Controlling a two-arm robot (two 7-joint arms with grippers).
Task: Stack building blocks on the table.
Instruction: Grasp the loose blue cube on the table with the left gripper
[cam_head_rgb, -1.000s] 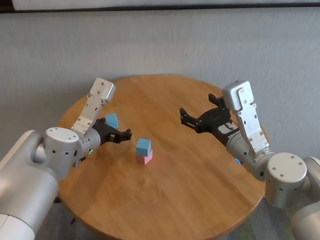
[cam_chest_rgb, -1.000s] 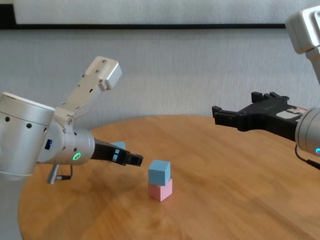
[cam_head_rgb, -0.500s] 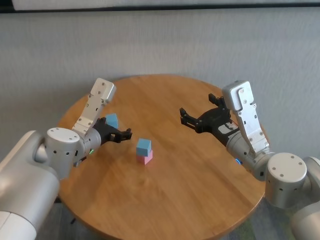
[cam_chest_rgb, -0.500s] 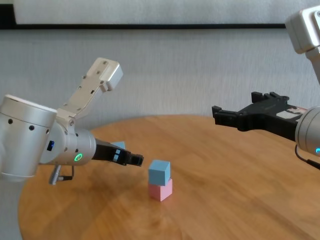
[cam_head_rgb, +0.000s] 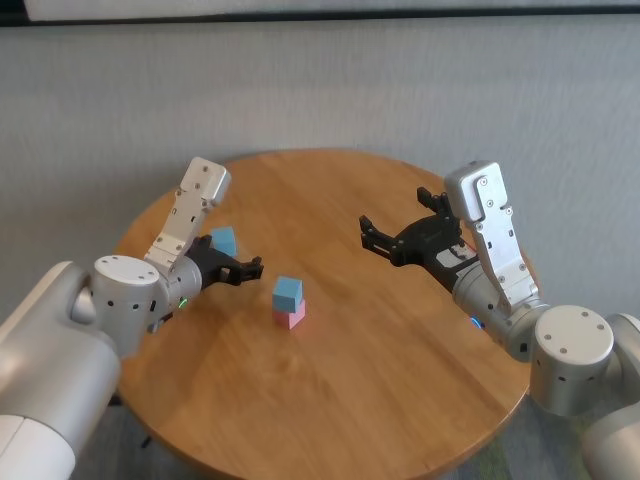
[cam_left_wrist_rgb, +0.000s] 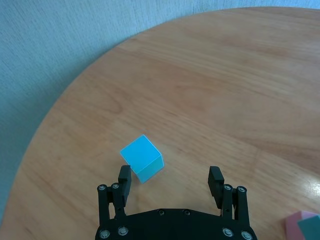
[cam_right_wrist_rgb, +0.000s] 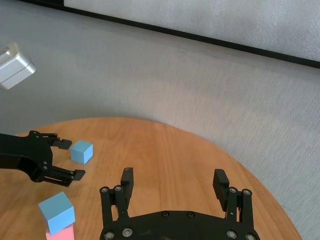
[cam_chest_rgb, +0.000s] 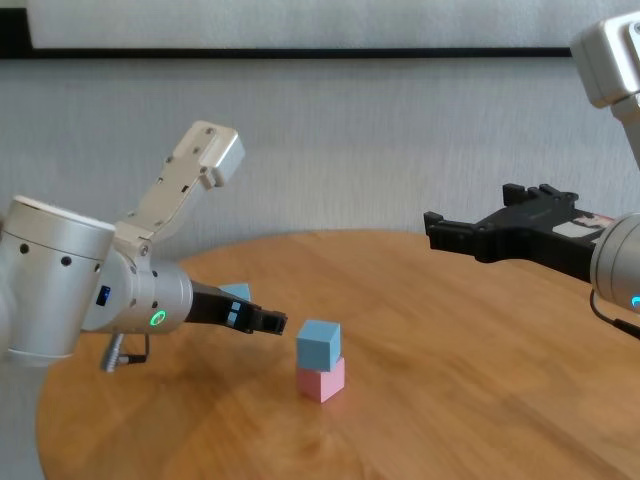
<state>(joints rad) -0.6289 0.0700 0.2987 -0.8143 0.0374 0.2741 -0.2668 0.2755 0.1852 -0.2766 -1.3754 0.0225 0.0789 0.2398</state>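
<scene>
A light blue block (cam_head_rgb: 287, 292) sits on a pink block (cam_head_rgb: 290, 318) near the middle of the round wooden table (cam_head_rgb: 350, 400). Another light blue block (cam_head_rgb: 224, 241) lies alone at the left rear. My left gripper (cam_head_rgb: 250, 266) hovers open and empty between the loose block and the stack. In the left wrist view the loose block (cam_left_wrist_rgb: 142, 158) lies just ahead of the left gripper (cam_left_wrist_rgb: 170, 177), close to one finger. My right gripper (cam_head_rgb: 372, 235) is open and empty, held above the table to the right of the stack.
A grey wall stands close behind the table. The table's curved edge runs just left of the loose block (cam_chest_rgb: 237, 291). Bare wood lies in front of the stack (cam_chest_rgb: 320, 362) and under the right gripper (cam_chest_rgb: 440, 225).
The left arm's upper body has shifted slightly. Both grippers and all the blocks stay where they were.
</scene>
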